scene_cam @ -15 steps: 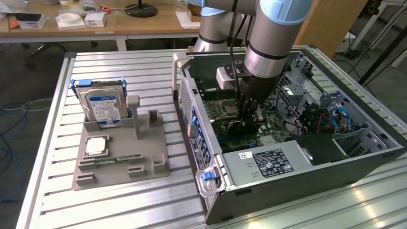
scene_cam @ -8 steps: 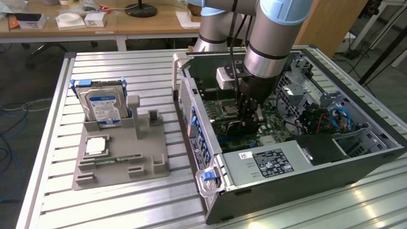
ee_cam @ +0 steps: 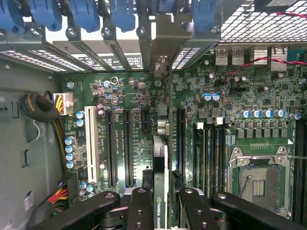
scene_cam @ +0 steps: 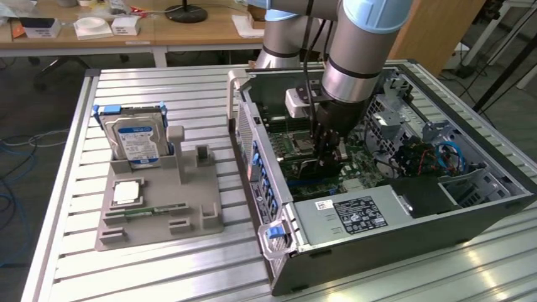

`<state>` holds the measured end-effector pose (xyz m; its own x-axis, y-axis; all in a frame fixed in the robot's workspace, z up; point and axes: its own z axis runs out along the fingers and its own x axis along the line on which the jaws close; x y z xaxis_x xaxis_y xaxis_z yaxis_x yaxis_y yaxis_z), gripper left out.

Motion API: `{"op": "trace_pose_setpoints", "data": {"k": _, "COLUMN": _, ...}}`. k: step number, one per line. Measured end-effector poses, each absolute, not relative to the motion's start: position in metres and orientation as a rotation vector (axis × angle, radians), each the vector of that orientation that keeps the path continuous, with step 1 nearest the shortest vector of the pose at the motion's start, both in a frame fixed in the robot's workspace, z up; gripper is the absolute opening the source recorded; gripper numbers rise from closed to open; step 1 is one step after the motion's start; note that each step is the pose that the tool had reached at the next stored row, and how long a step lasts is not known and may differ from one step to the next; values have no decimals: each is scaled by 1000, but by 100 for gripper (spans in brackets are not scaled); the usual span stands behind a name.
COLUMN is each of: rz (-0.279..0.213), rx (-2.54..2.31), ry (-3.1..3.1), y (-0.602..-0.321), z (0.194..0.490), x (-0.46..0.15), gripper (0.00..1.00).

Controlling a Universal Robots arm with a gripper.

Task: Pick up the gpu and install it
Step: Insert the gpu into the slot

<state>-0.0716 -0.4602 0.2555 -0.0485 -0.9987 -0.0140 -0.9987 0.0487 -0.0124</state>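
Fingers (ee_cam: 141,211) either side of "NVIDIA"-lettered gpu (ee_cam: 161,165) over motherboard (ee_cam: 240,96)

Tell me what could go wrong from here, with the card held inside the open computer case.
1. The hand grips the gpu edge-on over the motherboard, with long black slots close on either side. A small sideways offset could press its edge onto the board instead of into a slot.
2. The card's metal bracket sits tight among the blue latches at the case's rear. It might catch there and tilt the card.
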Motion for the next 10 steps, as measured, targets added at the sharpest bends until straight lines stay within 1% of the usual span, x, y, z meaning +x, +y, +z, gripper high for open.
{"op": "trace_pose_setpoints", "data": {"k": 10, "rz": -2, "rx": -2158, "ry": 2260, "y": -458, "z": 254, "x": -72, "gripper": 26}}
